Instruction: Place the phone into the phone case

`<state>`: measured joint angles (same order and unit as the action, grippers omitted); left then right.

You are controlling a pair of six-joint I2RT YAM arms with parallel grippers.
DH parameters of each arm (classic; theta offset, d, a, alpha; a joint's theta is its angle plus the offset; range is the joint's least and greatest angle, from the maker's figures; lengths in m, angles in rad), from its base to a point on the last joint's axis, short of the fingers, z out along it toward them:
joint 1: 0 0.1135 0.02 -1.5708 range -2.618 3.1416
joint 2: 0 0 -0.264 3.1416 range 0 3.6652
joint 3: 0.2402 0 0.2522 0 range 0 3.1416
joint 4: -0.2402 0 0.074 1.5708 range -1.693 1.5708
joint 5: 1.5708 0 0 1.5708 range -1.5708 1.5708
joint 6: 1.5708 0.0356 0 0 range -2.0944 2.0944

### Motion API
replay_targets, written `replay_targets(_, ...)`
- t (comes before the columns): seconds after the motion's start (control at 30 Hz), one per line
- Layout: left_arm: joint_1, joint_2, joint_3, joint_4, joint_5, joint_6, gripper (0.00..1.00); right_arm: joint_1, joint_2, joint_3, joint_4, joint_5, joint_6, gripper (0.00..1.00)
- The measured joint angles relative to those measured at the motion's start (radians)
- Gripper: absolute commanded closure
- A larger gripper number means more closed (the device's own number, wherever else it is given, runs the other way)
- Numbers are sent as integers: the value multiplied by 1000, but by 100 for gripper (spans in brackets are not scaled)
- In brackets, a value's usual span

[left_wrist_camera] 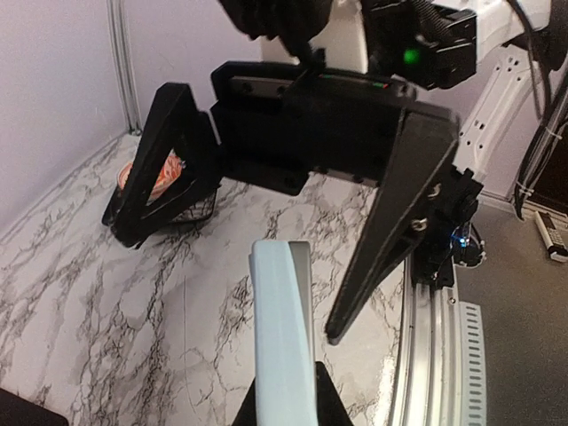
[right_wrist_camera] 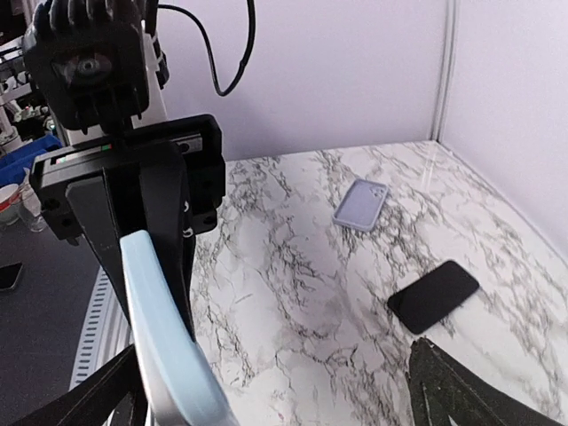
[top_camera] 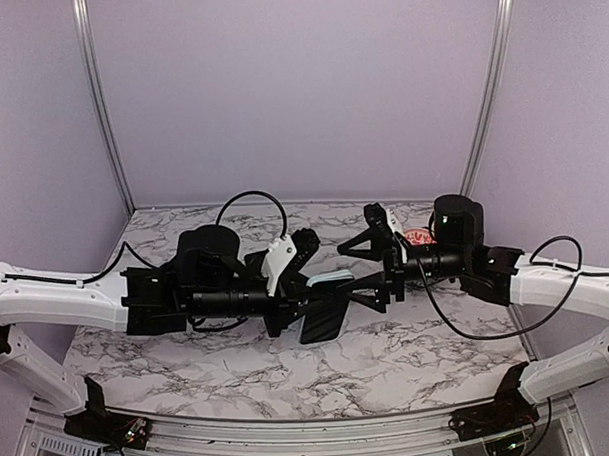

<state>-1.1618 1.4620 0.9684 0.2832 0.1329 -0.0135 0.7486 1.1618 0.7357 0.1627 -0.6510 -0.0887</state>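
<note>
Item: light blue piece (left_wrist_camera: 282, 337), a slim slab with rounded edges, matte and rubbery in look, with a grey strip along one side. It is held upright in the air over the middle of the table (right_wrist_camera: 293, 293), and whether it is a bare phone or a case, and if a case whether anything sits inside it, cannot be told. Holder: left gripper (left_wrist_camera: 286, 399), its fingers pinching the slab's left side. Facing it from the right: right gripper (top_camera: 348, 273), black wedge-shaped fingers (left_wrist_camera: 390, 222) spread wide, empty, one on either side of the slab's top and not touching it. Item: black phone (right_wrist_camera: 433, 295), a flat glossy rectangle lying on the marble-patterned top below the raised grippers. Item: lavender case (right_wrist_camera: 361, 203), a soft-looking shell with a camera cut-out at one corner, lying flat further left and well apart from the phone. Step in hand, as judged: the slab is being held up while the lavender case lies on the table, so insertion into that case has not begun. Next move, as judged: the free right gripper closes on the held-up thin, smooth slab, which offers little edge to catch. If it is a phone, it must then be aligned squarely with the case opening before pressing in.
</note>
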Motion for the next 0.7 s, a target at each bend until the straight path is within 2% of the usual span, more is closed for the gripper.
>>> replay_targets(0.17,-19,-150,47,-80,-39,42,100,8,27,143,-10,-100,-84,1)
replay_targets(0.3,-19,-231,50,-137,-63,80,100,41,27,186,-28,-116,-142,1)
replay_targets(0.5,-25,-257,80,-264,-63,137,100,113,37,214,-95,-128,-201,2)
replay_targets(0.7,-36,-283,93,-312,-43,177,100,128,53,267,-169,-153,-229,11)
